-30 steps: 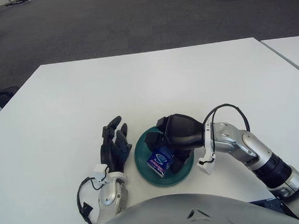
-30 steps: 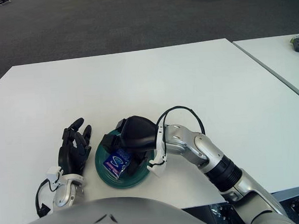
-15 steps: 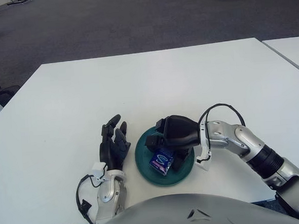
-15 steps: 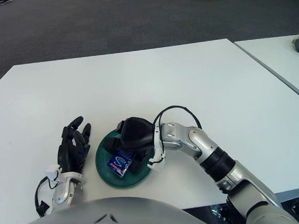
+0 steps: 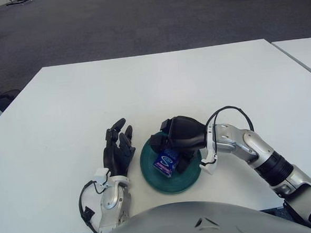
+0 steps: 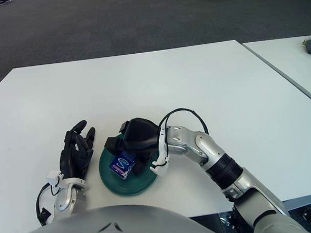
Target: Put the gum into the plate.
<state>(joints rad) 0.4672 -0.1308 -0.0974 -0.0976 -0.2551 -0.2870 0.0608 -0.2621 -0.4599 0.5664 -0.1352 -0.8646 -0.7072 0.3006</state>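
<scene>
A small blue gum box (image 5: 166, 162) stands tilted over the left part of the dark green plate (image 5: 173, 188), near the table's front edge. My right hand (image 5: 171, 152) reaches in from the right and hangs over the plate. Its black fingers (image 5: 157, 143) close on the box from both sides, and its palm hides the plate's far rim. My left hand (image 5: 118, 150) shows just left of the plate, palm towards the plate, fingers spread, holding nothing.
The white table (image 5: 159, 84) stretches far behind the plate. A second white table (image 5: 304, 52) stands at the right across a narrow gap. A black cable (image 5: 230, 111) loops above my right wrist. Grey carpet lies beyond.
My right hand has shifted slightly left and back over the plate, carrying the gum box a little towards the plate's far side. The left hand has stayed put.
</scene>
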